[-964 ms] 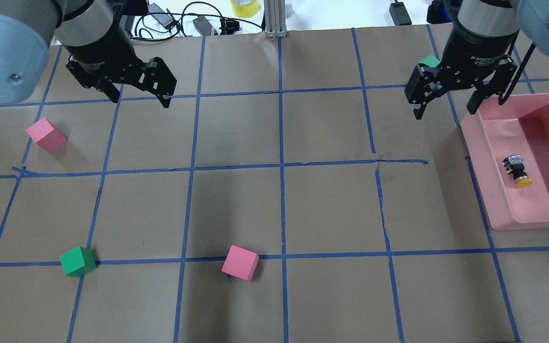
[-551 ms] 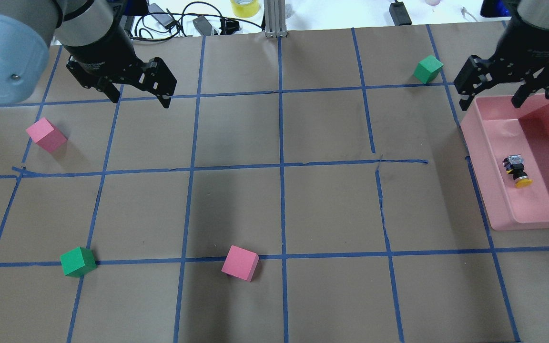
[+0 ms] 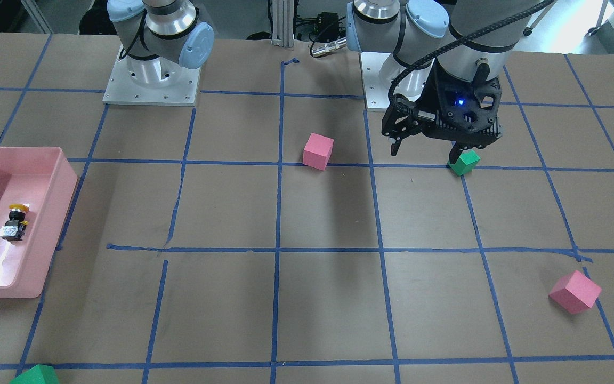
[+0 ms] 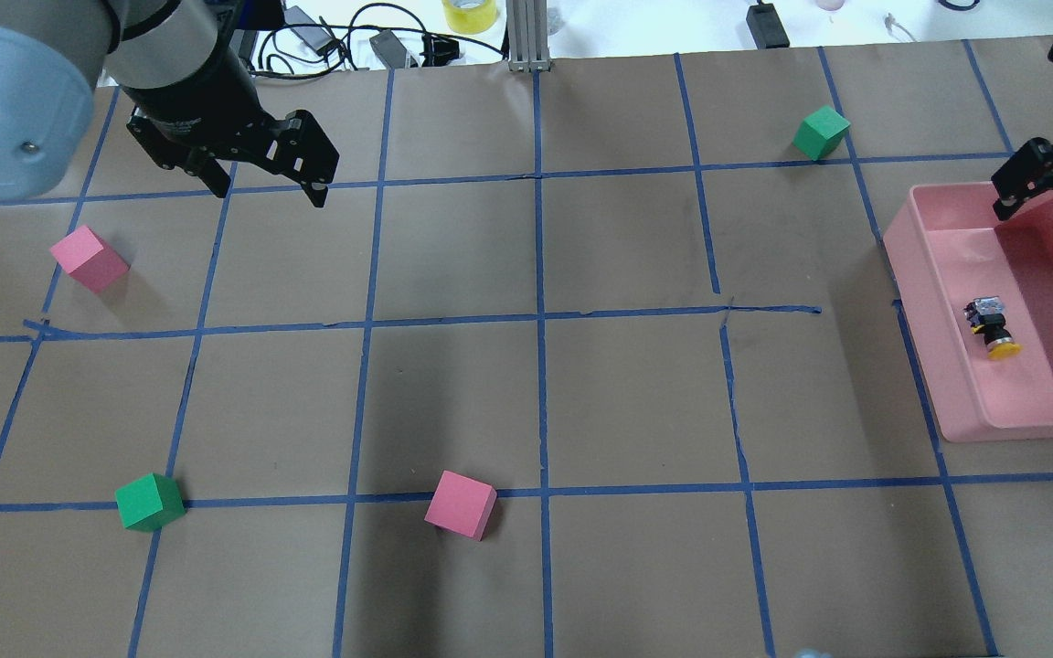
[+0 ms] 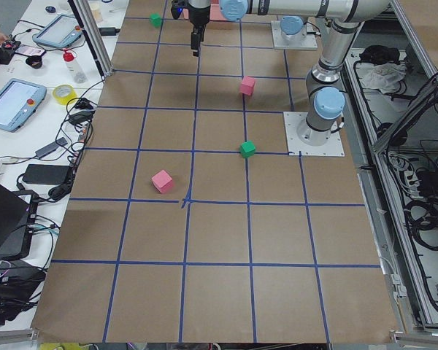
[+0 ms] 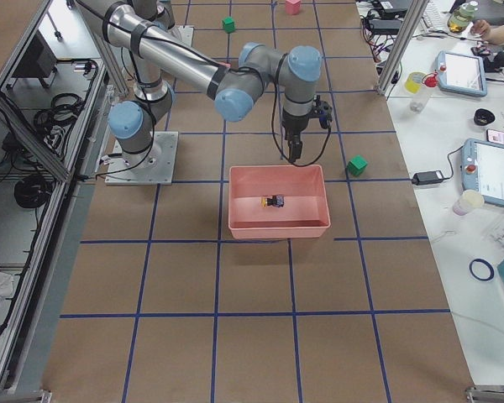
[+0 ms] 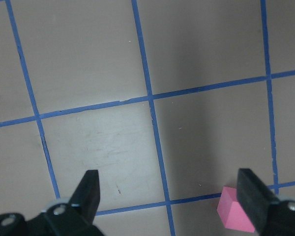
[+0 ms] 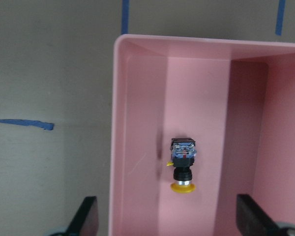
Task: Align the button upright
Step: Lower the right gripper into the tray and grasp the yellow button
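One button point(image 8: 183, 164) sideways in bin point(image 8: 137, 123)

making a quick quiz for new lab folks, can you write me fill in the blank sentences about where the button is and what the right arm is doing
1. The small yellow-capped push-button switch is not upright; it lies on its ____.
2. It rests inside the ____ plastic bin.
3. The right gripper hovers over that bin with its fingers ____.
4. Outside the bin, the brown paper-covered table holds ____ green foam cubes.

Missing words: side; pink; open; two
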Robot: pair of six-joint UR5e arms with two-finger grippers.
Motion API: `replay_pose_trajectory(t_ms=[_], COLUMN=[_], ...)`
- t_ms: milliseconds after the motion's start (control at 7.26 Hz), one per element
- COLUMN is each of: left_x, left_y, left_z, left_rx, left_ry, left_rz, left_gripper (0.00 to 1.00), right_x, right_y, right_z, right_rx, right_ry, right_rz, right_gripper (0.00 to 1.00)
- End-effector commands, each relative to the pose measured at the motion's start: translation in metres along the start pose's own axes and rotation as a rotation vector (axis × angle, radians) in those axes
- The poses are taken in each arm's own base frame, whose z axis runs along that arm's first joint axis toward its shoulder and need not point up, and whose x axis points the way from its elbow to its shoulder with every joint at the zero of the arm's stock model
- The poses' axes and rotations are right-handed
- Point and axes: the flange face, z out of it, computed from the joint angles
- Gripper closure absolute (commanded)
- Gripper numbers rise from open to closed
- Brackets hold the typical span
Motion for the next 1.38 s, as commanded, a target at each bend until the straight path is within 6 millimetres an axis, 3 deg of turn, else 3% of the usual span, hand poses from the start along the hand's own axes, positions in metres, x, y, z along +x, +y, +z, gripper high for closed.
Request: replay_pose_trajectory(t_ms=[0, 413, 689, 1240], left_x=[0.000, 0.000, 0.001, 0.000], left_y=[0.000, 0.001, 0.004, 0.006], left_z=[-0.001, -0.001, 0.007, 0.005], left_rx=[0.001, 0.000, -0.014, -0.011], left_ry=[-0.002, -0.002, 0.002, 0.001], left_rz=[0.000, 0.000, 0.000, -0.001], left_gripper=[0.00, 0.00, 0.00, 0.00], right_x=[0.031, 0.034, 0.039, 0.042], right_y=[0.007, 0.011, 0.003, 0.005], right_z=[0.063, 0.113, 0.145, 0.165], right_rx=[0.007, -0.061, -0.071, -0.122], right_ry=[0.028, -0.023, -0.020, -0.007], right_rz=[0.031, 0.087, 0.103, 0.124], right_gripper=[0.00, 0.00, 0.00, 0.00])
